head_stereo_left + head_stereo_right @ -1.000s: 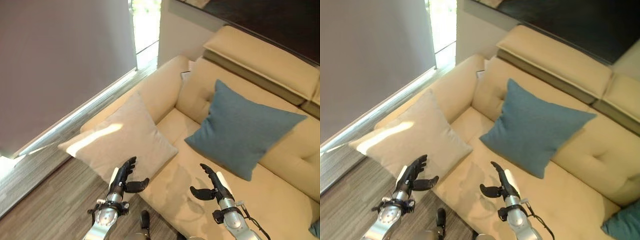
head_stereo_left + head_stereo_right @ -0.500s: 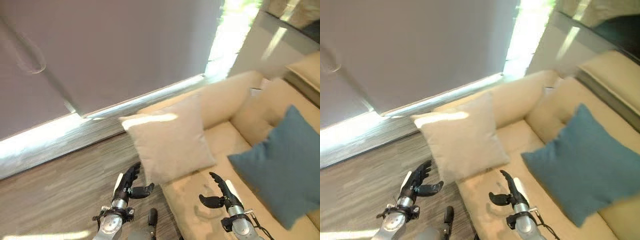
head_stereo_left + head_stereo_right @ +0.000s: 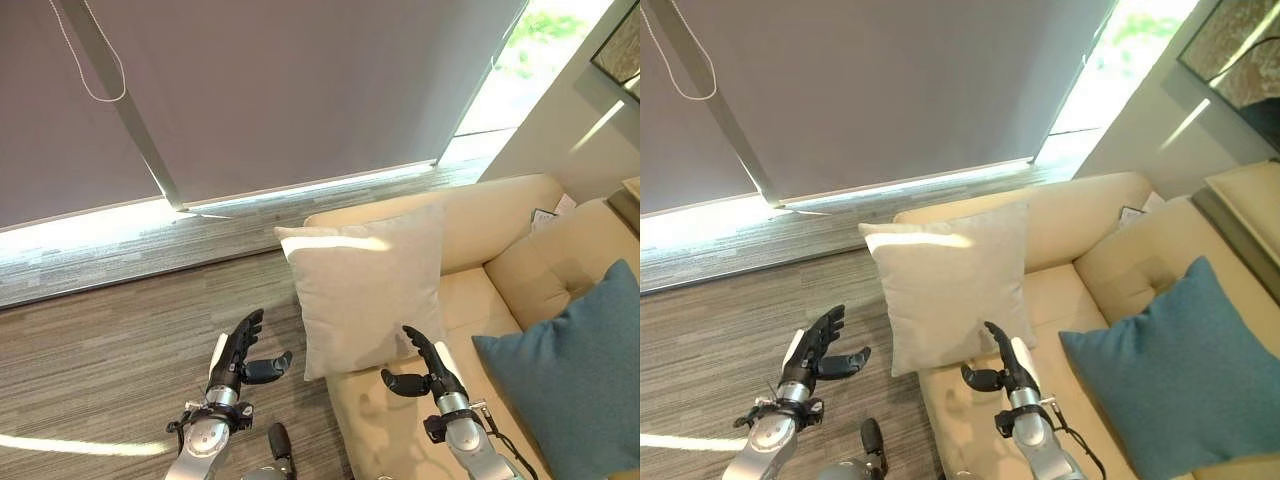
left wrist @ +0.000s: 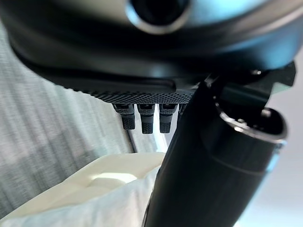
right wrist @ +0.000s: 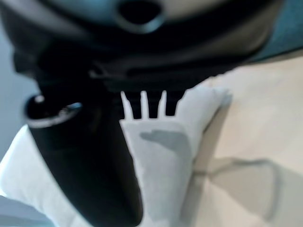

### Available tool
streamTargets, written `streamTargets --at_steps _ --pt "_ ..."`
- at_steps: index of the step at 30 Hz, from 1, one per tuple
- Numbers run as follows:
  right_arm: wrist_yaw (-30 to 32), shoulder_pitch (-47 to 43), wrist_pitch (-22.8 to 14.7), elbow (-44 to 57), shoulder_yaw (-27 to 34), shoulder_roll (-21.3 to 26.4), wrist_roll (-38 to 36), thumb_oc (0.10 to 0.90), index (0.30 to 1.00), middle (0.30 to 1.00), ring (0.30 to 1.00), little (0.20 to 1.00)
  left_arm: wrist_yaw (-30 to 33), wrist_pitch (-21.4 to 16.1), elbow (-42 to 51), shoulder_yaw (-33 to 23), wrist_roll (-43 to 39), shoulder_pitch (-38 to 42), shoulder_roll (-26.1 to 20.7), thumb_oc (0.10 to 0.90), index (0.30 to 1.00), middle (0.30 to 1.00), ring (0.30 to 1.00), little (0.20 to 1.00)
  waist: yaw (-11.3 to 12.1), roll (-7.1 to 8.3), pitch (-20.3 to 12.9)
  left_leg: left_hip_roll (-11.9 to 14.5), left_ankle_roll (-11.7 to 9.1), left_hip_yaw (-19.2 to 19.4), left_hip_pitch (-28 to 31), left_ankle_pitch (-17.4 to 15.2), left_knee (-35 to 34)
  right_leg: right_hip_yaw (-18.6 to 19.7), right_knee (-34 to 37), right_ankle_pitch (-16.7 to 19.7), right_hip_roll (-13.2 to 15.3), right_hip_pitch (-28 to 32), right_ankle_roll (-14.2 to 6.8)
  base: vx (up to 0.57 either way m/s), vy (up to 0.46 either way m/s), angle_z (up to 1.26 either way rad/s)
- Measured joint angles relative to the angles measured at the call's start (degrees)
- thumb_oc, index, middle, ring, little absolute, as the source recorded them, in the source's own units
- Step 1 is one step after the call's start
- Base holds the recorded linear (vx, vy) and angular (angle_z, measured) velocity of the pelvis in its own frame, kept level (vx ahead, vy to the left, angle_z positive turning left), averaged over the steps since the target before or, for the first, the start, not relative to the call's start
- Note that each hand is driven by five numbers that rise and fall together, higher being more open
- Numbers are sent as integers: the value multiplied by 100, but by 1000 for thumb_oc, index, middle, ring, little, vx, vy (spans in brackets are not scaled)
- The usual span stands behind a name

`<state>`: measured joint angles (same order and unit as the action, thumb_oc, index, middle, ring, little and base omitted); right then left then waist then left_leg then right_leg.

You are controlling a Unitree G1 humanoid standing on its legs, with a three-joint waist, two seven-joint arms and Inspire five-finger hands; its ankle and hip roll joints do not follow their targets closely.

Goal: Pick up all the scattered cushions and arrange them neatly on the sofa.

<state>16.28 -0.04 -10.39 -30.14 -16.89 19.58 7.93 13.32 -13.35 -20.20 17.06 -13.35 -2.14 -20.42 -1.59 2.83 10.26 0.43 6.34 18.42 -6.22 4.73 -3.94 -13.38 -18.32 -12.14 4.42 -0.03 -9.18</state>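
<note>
A beige cushion point(image 3: 365, 285) leans upright against the armrest of the cream sofa point(image 3: 480, 215). A blue cushion point(image 3: 575, 365) rests against the sofa's backrest further right. My left hand point(image 3: 235, 352) hovers open over the wooden floor, left of the beige cushion and apart from it. My right hand point(image 3: 425, 365) is open over the sofa seat, just below the beige cushion's lower corner, holding nothing. The beige cushion point(image 5: 165, 142) also shows past the right hand's fingers in the right wrist view.
A grey roller blind point(image 3: 280, 90) with a hanging cord point(image 3: 95, 60) covers the window behind. Striped wooden floor point(image 3: 100, 340) stretches left of the sofa. A bright window strip point(image 3: 510, 75) lies at the upper right. A white paper point(image 3: 548, 215) sits in the sofa corner.
The camera has swung left, so the sofa and both cushions sit further right and more blind and floor show. Both hands stay open and keep their pose.
</note>
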Motion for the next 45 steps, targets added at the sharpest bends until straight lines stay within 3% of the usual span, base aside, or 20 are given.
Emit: streamTargets --at_steps 2,3,5,6,7,11,17,22,33,39,42,45 --pt "12 25 1 7 -3 6 20 800 900 900 900 900 31 -3 -4 0 2 150 -14 800 900 900 900 900 -76 -71 45 -55 -7 -77 2 72 -85 464 402 -35 -87 -143 64 122 -92 15" --pt "16 40 5 14 -6 13 22 800 900 900 900 900 59 -6 -4 -4 3 182 -27 800 900 900 900 900 -79 -117 72 -65 -136 -78 -19 130 -113 487 762 -4 -52 -252 53 109 -88 10" --pt "16 69 15 32 -7 11 23 800 900 900 900 900 69 -6 3 -4 4 172 -25 800 900 900 900 900 -67 -112 70 -91 -130 -78 -36 151 -113 458 1023 55 -29 -240 58 76 -58 8" --pt "29 143 34 74 12 17 24 800 900 900 900 900 112 -8 4 -18 3 89 31 800 900 900 900 900 -95 -140 69 -132 -160 -149 -51 175 -113 412 1332 389 -37 -132 306 118 -90 25" --pt "32 260 58 75 22 20 24 800 900 900 900 900 103 -7 18 -2 5 -56 87 800 900 900 900 900 -109 -176 49 -129 -220 -214 -38 183 -113 394 1568 502 -89 23 452 118 -91 34" --pt "36 468 113 194 182 99 27 800 900 900 900 900 111 -6 89 9 11 -476 193 800 900 900 900 900 -92 -217 -30 -123 -292 -360 -121 267 -113 243 1957 712 -181 198 621 103 -67 22" --pt "177 397 112 247 399 184 51 800 900 900 900 900 133 3 93 5 4 -736 215 800 900 900 900 900 -73 -37 -230 -157 -289 -537 -114 271 -111 83 2238 789 -204 433 614 68 -36 13" --pt "562 356 108 499 665 188 209 800 900 900 900 900 186 5 114 40 -7 -687 295 800 900 900 900 900 -92 -36 -262 -154 -308 -624 -142 285 -113 67 2244 769 -217 394 592 -40 -46 6" --pt "1426 -43 212 522 1096 243 297 800 900 900 900 900 614 9 84 45 -131 -258 307 800 900 900 900 900 -228 -132 -371 -130 -305 -698 -961 449 -110 4 2176 878 -244 -427 589 -71 -11 2" --pt "1455 -894 253 -339 1130 481 -172 800 900 900 900 900 551 0 23 86 -472 108 301 800 900 900 900 900 -182 -347 -269 -111 -337 -713 -1377 518 -108 15 2061 888 -258 -864 597 -40 -7 0" --pt "1455 -1046 275 -393 1173 613 -367 800 900 900 900 900 498 1 13 66 -620 139 264 800 900 900 900 900 -176 -411 -233 -119 -316 -731 -1519 537 -108 -2 2054 889 -250 -996 596 -9 -12 0" --pt "1438 -1523 297 -1092 1186 875 -708 800 900 900 900 900 445 0 4 82 -755 231 240 800 900 900 900 900 -53 -446 -215 -107 -311 -805 -1679 545 -107 -4 1888 824 -235 -1245 505 -10 -25 -2"
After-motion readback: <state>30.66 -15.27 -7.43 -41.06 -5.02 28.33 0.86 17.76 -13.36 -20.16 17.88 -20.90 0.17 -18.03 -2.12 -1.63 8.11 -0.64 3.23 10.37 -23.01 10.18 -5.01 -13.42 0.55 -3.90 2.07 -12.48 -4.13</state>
